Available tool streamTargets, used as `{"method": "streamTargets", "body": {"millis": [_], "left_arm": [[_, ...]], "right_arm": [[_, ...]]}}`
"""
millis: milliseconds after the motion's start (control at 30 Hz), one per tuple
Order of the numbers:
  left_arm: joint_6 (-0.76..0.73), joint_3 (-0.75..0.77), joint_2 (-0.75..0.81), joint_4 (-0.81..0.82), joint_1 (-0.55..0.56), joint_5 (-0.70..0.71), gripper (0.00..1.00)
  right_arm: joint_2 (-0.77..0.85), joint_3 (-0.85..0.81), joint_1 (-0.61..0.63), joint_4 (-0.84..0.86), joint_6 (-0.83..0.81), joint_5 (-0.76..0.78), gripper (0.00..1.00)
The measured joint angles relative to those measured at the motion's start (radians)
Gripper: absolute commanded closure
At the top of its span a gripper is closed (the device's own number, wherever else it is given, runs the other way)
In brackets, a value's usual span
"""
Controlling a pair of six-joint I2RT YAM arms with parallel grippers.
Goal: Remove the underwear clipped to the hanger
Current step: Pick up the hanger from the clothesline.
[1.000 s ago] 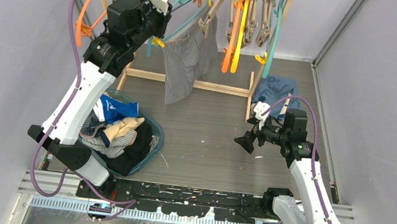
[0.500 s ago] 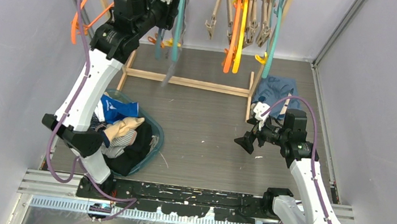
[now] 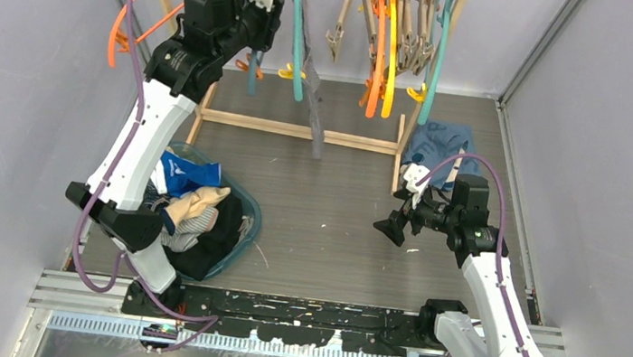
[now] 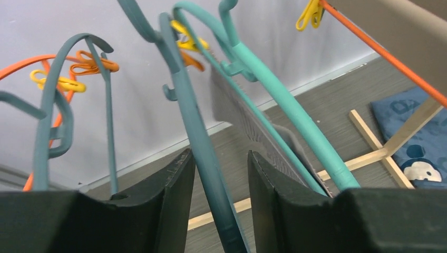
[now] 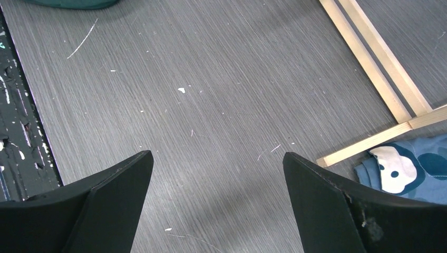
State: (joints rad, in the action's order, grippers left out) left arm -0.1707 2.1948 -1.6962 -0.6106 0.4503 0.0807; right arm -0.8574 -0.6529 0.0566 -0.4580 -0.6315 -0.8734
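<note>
Hanging pinstriped underwear (image 4: 229,103) lies just beyond the left jaws.

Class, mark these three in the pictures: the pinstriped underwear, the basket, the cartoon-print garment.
Pinstriped underwear (image 3: 315,116): top view, middle of the hanging cloth.
Basket (image 3: 255,217): top view, its right rim.
Cartoon-print garment (image 3: 441,144): top view, middle of the blue cloth.
</note>
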Motion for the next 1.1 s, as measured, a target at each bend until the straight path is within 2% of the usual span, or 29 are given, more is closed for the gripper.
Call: {"method": "streamTargets", "body": {"millis": [267,567,867,1100], "left_arm": [[-0.03,-0.027,0.017,0.022,-0.033,0.061,0.69],[-0.018,-0.061,0.023,0.034,-0.13,0.064,0.69],[0.006,-0.098,0.069,0.038,-0.179,0.034,0.49],[0.043,-0.108,0.168,0.038,-0.179,-0.04,0.43]], "right_arm": [[0.0,0.0,0.0,-0.013,-0.003,0.0,0.0],[0.0,0.001,0.0,-0.015,-0.004,-0.003,0.0],[0.0,0.001,0.0,-0.021,-0.011,-0.004,0.0],[0.0,0.001,0.0,-0.022,-0.019,-0.007,0.0]]}}
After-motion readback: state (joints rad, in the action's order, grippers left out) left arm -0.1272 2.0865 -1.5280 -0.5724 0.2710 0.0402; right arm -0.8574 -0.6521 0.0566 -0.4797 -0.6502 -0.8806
